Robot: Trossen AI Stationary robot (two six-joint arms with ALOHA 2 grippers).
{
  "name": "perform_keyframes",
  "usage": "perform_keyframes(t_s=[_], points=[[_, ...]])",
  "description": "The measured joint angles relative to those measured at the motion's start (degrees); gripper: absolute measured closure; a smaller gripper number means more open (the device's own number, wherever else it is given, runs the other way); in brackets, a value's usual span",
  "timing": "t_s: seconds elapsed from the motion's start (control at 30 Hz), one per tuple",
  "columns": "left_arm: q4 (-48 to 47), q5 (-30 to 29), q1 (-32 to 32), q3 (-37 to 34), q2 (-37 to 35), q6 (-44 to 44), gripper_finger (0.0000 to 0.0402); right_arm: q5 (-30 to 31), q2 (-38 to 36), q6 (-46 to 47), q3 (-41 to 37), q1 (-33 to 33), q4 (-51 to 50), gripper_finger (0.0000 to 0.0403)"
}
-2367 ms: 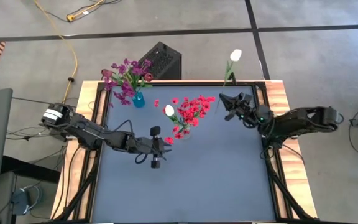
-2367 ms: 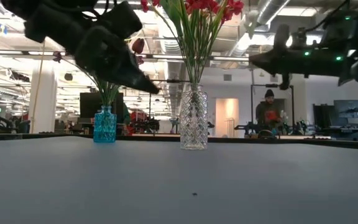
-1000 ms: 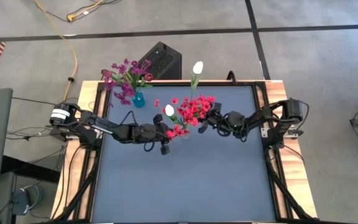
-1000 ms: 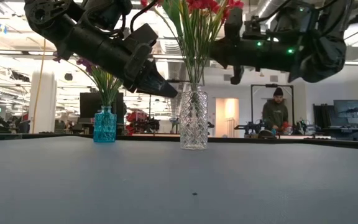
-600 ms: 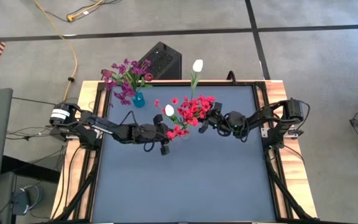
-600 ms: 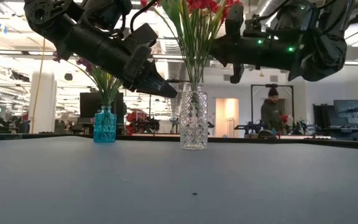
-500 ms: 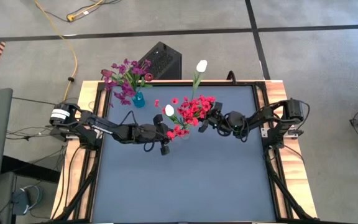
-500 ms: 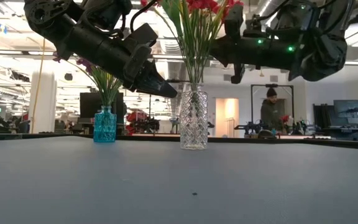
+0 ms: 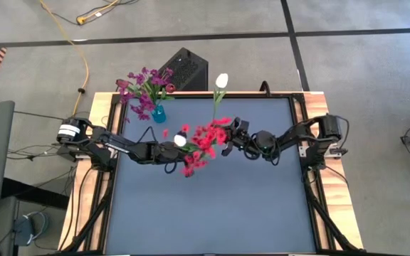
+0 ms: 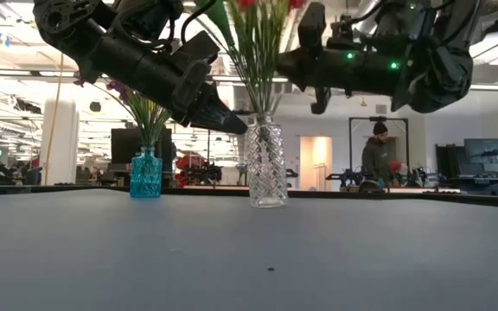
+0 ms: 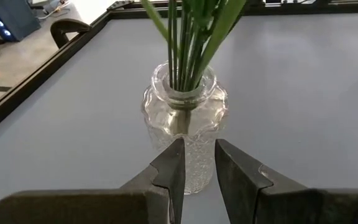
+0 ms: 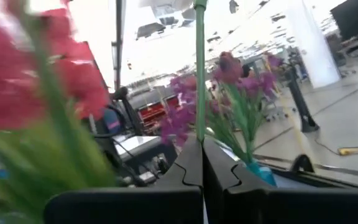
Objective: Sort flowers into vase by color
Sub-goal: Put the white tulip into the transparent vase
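Right pincer clamped on white flower stem, left pincer slightly parted beside clear vase.

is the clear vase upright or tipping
Tipping slightly. In the low view the clear vase leans left with its red flowers, the left tool against its neck. The right tool holds a white flower's stem.
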Motion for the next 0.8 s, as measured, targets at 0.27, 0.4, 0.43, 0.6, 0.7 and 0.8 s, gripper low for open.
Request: perform_keyframes(t_s=[0.27,0.4,0.43,0.6,0.7,0.8], points=[[3.5,0.0,0.0,0.0,0.0,0.5,0.0324,0.6,0.0,-0.2,-0.2,-0.3,0.0,0.0386],[6.1,0.0,0.5,0.0,0.0,0.7,0.0324,0.6,0.0,-1.1,-0.2,-0.3,0.0,0.0386],[6.2,0.0,0.8,0.0,0.0,0.3,0.0324,0.6,0.0,-1.2,-0.2,-0.3,0.0,0.0386],[5.5,0.0,2.2,0.0,0.2,-1.7,0.0324,0.5,0.0,-1.8,-0.2,0.2,-0.3,0.0386],[6.4,0.1,2.8,0.0,1.0,-2.3,0.0324,0.4,0.0,-2.6,-0.2,0.2,-0.6,0.0386],[6.7,2.4,3.4,0.0,1.2,-3.1,0.0324,0.4,0.0,-2.8,-0.2,0.2,-0.6,0.0386]])
